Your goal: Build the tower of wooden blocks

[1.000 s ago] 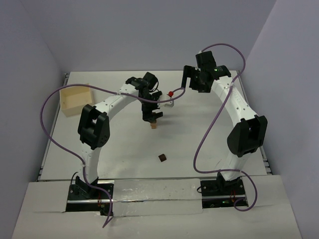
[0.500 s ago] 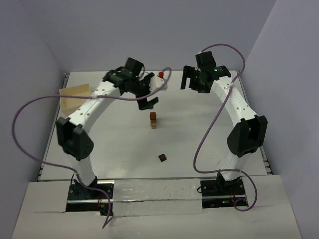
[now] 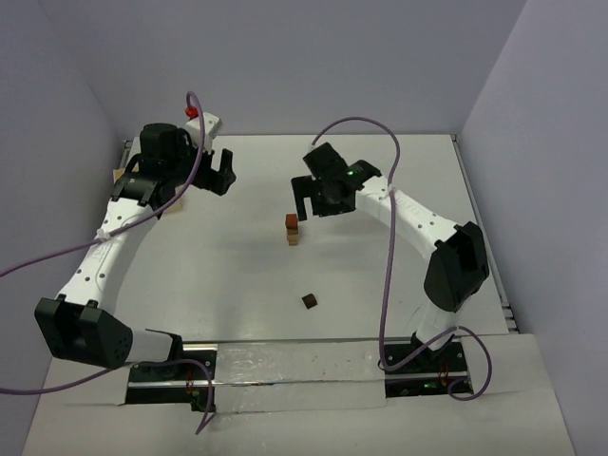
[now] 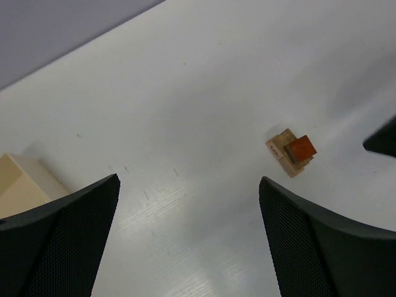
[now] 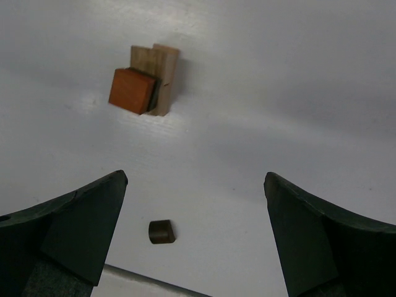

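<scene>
The tower (image 3: 293,229) stands near the middle of the tabletop (image 3: 380,275). It is a short stack one block wide, light tan pieces under a reddish-orange cube, with the layers sitting slightly askew when seen from above. One dark brown block (image 3: 309,301) lies apart from it, nearer the arm bases. The left claw (image 3: 217,172) hangs wide open and empty at the far left, near a pale tan open box that is mostly hidden behind the arm. The right claw (image 3: 310,201), also spread wide and empty, hovers just beyond the tower without touching it.
</scene>
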`<state>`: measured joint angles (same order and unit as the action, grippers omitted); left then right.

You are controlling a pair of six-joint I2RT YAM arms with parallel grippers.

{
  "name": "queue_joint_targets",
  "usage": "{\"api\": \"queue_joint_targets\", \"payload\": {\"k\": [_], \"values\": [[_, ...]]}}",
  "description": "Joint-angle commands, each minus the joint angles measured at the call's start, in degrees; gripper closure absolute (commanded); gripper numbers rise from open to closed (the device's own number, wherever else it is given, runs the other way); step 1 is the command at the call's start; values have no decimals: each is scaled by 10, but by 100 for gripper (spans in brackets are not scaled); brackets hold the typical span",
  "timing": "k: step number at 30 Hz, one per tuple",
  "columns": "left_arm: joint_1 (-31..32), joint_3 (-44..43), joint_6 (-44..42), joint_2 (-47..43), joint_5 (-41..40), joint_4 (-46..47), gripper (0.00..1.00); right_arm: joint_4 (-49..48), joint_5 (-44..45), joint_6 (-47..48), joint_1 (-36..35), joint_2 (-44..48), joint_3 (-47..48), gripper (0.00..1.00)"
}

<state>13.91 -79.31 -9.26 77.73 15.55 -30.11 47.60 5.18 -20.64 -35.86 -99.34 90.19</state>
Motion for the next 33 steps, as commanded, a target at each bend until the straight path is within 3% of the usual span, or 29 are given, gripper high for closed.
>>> {"api": "queue_joint_targets", "payload": {"k": [1, 8, 17, 33], "values": [[-13, 72, 67, -75, -50, 50, 1, -35, 32, -36, -40, 5, -40, 3], [-21, 118, 61, -107, -58, 44, 1, -77, -44, 3, -98, 71, -171, 15], [-27, 116, 66, -112, -81, 49, 1, -130, -76, 1, -187, 195, -317, 16], [-31, 116, 43, -120, -123, 44, 1, -111, -76, -51, -224, 49, -275, 16]]}}
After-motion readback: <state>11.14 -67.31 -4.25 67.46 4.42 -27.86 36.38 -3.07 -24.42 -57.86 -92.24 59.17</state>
